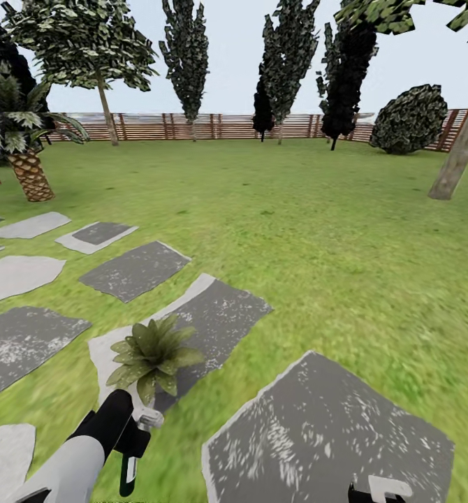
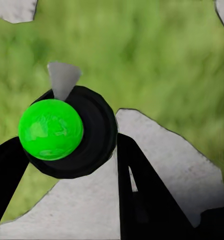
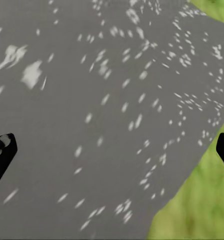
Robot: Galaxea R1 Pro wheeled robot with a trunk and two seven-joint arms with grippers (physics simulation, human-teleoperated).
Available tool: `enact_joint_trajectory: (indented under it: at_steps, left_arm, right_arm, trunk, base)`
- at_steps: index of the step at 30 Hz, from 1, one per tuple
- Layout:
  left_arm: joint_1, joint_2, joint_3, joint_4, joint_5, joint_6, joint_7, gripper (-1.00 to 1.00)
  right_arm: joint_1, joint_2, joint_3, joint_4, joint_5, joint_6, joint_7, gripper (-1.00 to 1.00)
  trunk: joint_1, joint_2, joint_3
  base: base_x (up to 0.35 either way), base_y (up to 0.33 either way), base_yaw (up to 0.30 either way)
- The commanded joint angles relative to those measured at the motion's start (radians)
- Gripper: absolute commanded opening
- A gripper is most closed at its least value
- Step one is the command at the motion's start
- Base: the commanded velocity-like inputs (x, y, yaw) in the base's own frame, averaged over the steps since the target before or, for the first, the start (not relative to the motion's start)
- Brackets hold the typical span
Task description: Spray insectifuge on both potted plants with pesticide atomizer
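Green lawn with grey stepping stones surrounds one potted plant. Left gripper clamps the atomizer, near that plant. Right gripper hangs open, empty. Spraying apparently remains.

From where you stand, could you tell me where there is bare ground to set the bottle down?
The large grey stepping stone ahead of the right gripper is bare, and the lawn beyond it runs open to the fence. It is crowded by the left gripper, where the potted plant sits on its slab.
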Motion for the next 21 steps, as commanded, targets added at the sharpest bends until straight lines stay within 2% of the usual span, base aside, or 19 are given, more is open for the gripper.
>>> enact_joint_trajectory:
  at_steps: [1,12,21]
  left_arm:
    - [-0.001,-0.001,0.008,-0.002,-0.011,0.003,-0.008,-1.00]
    - [-0.001,0.000,0.009,-0.003,-0.011,0.003,-0.009,-1.00]
    - [-0.001,0.000,0.013,-0.004,-0.011,0.003,-0.009,-1.00]
  right_arm:
    - [0.000,0.000,-0.007,0.001,0.011,-0.003,-0.003,1.00]
    - [0.000,0.000,-0.008,0.001,0.011,-0.003,-0.002,1.00]
    - [0.000,0.000,-0.008,0.001,0.011,-0.003,-0.002,1.00]
  trunk:
    - [0.000,0.000,-0.001]
    - [0.000,0.000,-0.001]
    - [0.000,0.000,-0.001]
  base:
    - [0.084,-0.272,0.276]
    - [0.106,-0.272,0.273]
    - [0.151,-0.264,0.038]
